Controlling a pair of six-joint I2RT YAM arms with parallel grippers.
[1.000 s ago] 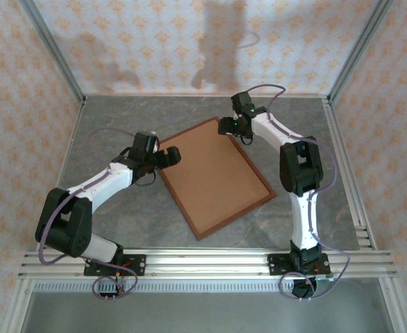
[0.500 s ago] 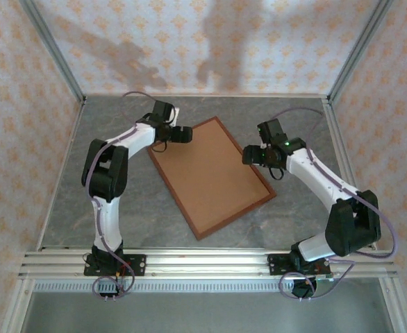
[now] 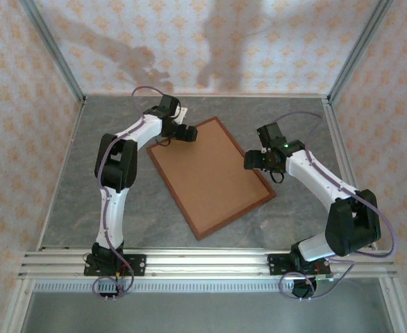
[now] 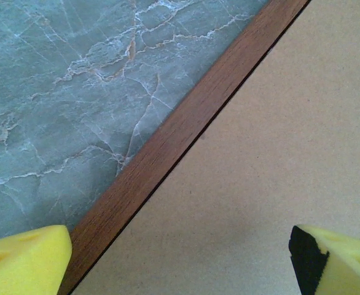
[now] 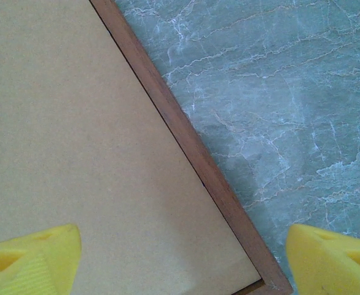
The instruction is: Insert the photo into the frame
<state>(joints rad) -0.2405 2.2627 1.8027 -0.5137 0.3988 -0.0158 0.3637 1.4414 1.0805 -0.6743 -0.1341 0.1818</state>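
The frame (image 4: 184,123) lies flat and askew on the middle of the desk (image 3: 120,194), one corner pointing at the near edge and another towards the far edge. A plain brown board (image 3: 210,177) fills it from moulding to moulding. What lies under that board we cannot make out.

The left tool (image 3: 185,132) hangs over the frame's far-left side. In its wrist view the yellow pads (image 4: 23,261) are cut off by the bottom of the picture, one over the desk outside the moulding, the other over the board. The jaws stand wide apart and hold nothing.

The right tool (image 3: 252,161) sits over the frame's right-hand side. It is likewise spread wide and empty, its pads (image 5: 29,261) straddling the moulding. A corner of the frame shows at the bottom of that view. Whether the left set of pads touches a surface we cannot tell.

Bare desk runs along the left and right edges, with a narrower strip towards the far edge. The near corner of the frame stops short of the metal rails (image 3: 210,260).
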